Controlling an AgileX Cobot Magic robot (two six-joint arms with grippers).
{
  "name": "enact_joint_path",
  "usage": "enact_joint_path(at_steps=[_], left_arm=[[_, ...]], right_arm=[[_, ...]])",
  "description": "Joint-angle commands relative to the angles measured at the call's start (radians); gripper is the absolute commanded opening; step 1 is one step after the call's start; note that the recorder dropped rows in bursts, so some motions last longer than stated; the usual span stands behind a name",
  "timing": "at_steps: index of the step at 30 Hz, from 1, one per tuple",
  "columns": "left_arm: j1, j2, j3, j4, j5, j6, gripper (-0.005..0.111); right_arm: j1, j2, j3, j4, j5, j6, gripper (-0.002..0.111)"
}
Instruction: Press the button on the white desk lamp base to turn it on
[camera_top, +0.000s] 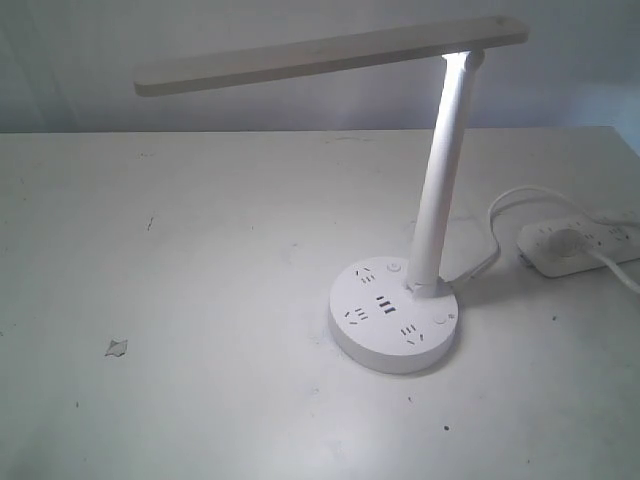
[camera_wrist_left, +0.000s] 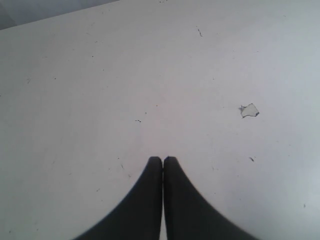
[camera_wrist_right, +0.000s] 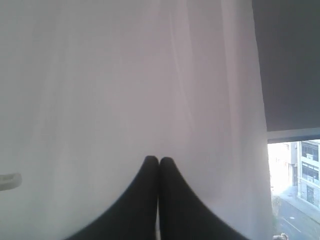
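The white desk lamp (camera_top: 440, 190) stands right of the table's middle, its slanted pole rising to a long flat bar head (camera_top: 330, 55). A bright glow shows where the head meets the pole. Its round white desk lamp base (camera_top: 394, 315) carries dark socket slots, USB ports and two small round buttons (camera_top: 394, 268) (camera_top: 441, 321). Neither gripper appears in the exterior view. My left gripper (camera_wrist_left: 163, 159) is shut on nothing, above bare table. My right gripper (camera_wrist_right: 159, 159) is shut too, facing a white curtain, away from the lamp.
An oblong white power strip (camera_top: 580, 245) with a plugged-in cable lies at the right table edge. A small scrap (camera_top: 116, 347) (camera_wrist_left: 249, 110) lies on the table's left part. A window (camera_wrist_right: 295, 185) shows beside the curtain in the right wrist view.
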Motion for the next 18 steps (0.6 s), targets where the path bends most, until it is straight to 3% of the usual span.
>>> enact_joint_path(at_steps=[1, 4, 12, 14, 18], left_arm=[[0.003, -0.004, 0.003, -0.006, -0.001, -0.001, 0.0], [0.003, -0.004, 0.003, -0.006, -0.001, -0.001, 0.0], [0.003, -0.004, 0.003, -0.006, -0.001, -0.001, 0.0], [0.003, -0.004, 0.003, -0.006, -0.001, -0.001, 0.0], [0.003, -0.004, 0.003, -0.006, -0.001, -0.001, 0.0]], right_arm=[[-0.006, -0.015, 0.003, 0.018, 0.008, 0.002, 0.0], [-0.006, -0.015, 0.003, 0.199, 0.013, 0.002, 0.0], [-0.006, -0.038, 0.003, 1.071, 0.02, 0.002, 0.0], [-0.006, -0.078, 0.003, 1.397, 0.02, 0.004, 0.0], [-0.006, -0.146, 0.003, 1.472, 0.02, 0.021, 0.0]])
